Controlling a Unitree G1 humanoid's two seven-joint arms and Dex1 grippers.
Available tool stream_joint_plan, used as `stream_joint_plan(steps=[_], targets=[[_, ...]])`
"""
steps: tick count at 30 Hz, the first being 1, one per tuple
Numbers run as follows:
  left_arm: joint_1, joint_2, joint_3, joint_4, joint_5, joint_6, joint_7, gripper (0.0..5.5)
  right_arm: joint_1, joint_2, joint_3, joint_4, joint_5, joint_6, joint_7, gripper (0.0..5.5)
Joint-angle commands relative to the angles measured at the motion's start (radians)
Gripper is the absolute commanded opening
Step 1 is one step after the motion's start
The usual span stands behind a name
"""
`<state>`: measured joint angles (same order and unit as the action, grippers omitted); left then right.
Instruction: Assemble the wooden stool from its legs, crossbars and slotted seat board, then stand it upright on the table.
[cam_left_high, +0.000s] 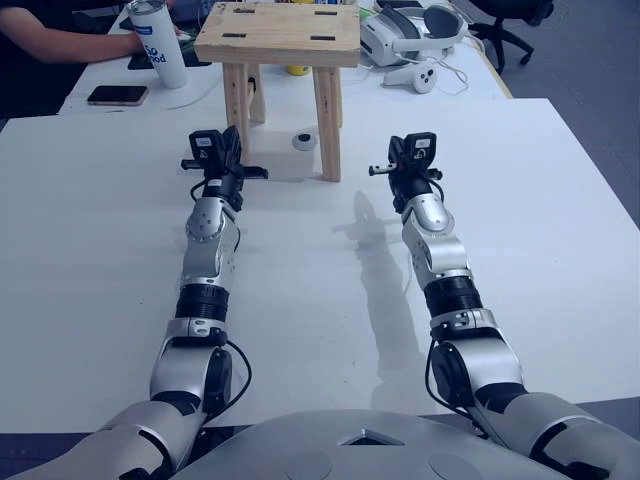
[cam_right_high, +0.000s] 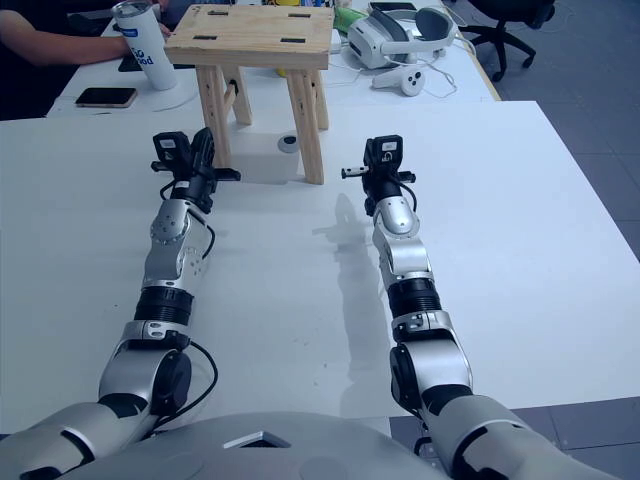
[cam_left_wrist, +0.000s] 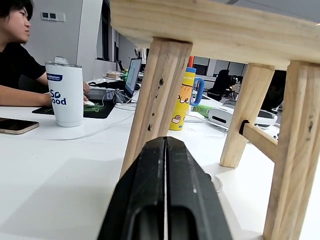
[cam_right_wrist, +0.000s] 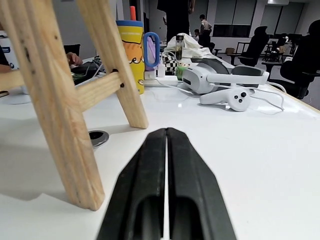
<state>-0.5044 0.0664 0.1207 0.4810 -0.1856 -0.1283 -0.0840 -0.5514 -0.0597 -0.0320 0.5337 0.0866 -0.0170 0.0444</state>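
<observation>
The wooden stool (cam_left_high: 283, 60) stands upright at the far middle of the white table (cam_left_high: 520, 250), its slotted seat board (cam_left_high: 278, 35) on top of splayed legs joined by crossbars (cam_right_wrist: 97, 89). My left gripper (cam_left_high: 232, 148) is shut and holds nothing, just in front of the stool's left front leg (cam_left_wrist: 152, 95). My right gripper (cam_left_high: 403, 158) is shut and holds nothing too, a short way to the right of the right front leg (cam_left_high: 329, 125).
A round grommet (cam_left_high: 303, 141) sits in the table under the stool. On the desk behind are a white tumbler (cam_left_high: 157, 40), a phone (cam_left_high: 118, 95), a yellow bottle (cam_left_wrist: 183, 100) and a white headset with controller (cam_left_high: 415, 35). A seated person's arm rests there.
</observation>
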Motion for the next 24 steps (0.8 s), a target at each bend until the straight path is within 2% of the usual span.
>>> stream_joint_plan(steps=[1,12,24], targets=[[-0.018,-0.026,-0.009,0.019,0.021,-0.028,0.012,0.00,-0.029,0.006,0.002,0.025,-0.008,-0.014,0.018,0.03],[-0.085,-0.041,-0.036,0.017,0.061,-0.071,0.004,0.00,-0.055,-0.034,-0.013,0.050,-0.018,-0.029,0.043,0.03],[-0.099,-0.058,-0.021,0.083,0.062,-0.096,0.006,0.00,-0.028,-0.003,-0.009,0.042,-0.026,-0.058,0.028,0.03]])
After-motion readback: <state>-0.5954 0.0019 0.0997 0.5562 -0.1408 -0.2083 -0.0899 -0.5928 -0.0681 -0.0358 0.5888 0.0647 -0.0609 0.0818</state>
